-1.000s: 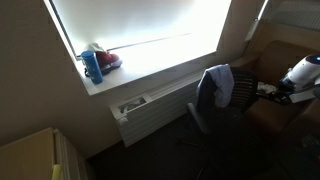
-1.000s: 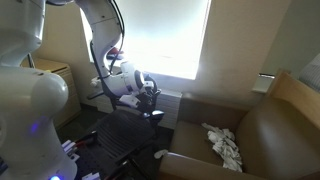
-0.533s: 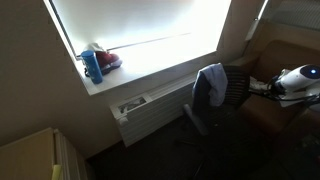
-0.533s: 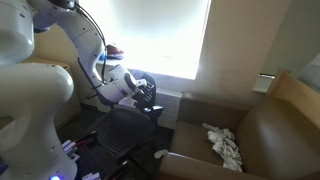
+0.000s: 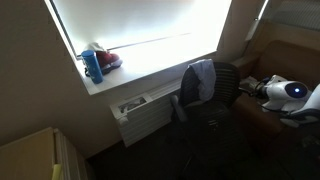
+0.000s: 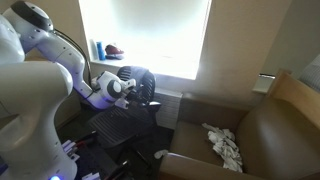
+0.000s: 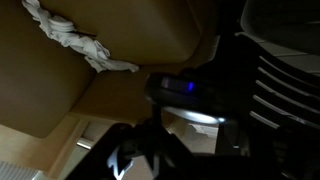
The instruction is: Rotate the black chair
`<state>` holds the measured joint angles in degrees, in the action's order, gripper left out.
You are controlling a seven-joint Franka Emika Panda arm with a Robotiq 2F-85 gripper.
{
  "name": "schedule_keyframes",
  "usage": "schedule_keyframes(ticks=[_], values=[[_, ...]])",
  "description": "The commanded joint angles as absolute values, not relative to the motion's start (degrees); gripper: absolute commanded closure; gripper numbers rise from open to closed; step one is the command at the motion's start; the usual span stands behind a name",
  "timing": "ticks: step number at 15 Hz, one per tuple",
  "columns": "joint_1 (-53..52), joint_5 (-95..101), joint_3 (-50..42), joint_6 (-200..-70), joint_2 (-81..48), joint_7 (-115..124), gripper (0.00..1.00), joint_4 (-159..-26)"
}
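The black chair [image 5: 212,100] stands by the window with a blue-grey cloth [image 5: 198,80] over its back. It also shows in an exterior view [image 6: 122,128] and as dark slats in the wrist view [image 7: 285,60]. My gripper [image 5: 256,90] reaches in from the right and touches the chair's side. In an exterior view my gripper [image 6: 146,90] is at the side of the backrest. In the wrist view my gripper [image 7: 190,135] is a dark shape against the chair. The fingers are too dark to tell whether they are open or shut.
A brown armchair [image 6: 270,130] with a crumpled white cloth [image 6: 225,145] on its seat stands right beside the chair, and also shows in the wrist view [image 7: 110,70]. A radiator [image 5: 150,108] sits under the window sill, which holds a blue bottle [image 5: 92,66].
The black chair has turned, with its back and cloth swinging toward the radiator. My gripper has moved with it, staying against the chair.
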<state>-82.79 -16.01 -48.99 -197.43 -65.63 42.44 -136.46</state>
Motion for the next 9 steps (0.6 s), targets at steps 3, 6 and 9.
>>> schedule_keyframes(ticks=[3, 6, 9], values=[[-73.1, -7.7, -45.9, -198.6, -54.5, 34.6, 0.65, -135.6], [-65.6, 6.9, -47.0, -199.3, -46.0, 32.8, 0.65, -134.7], [-56.2, 19.8, -43.7, -199.1, -35.9, 29.5, 0.65, -133.8]])
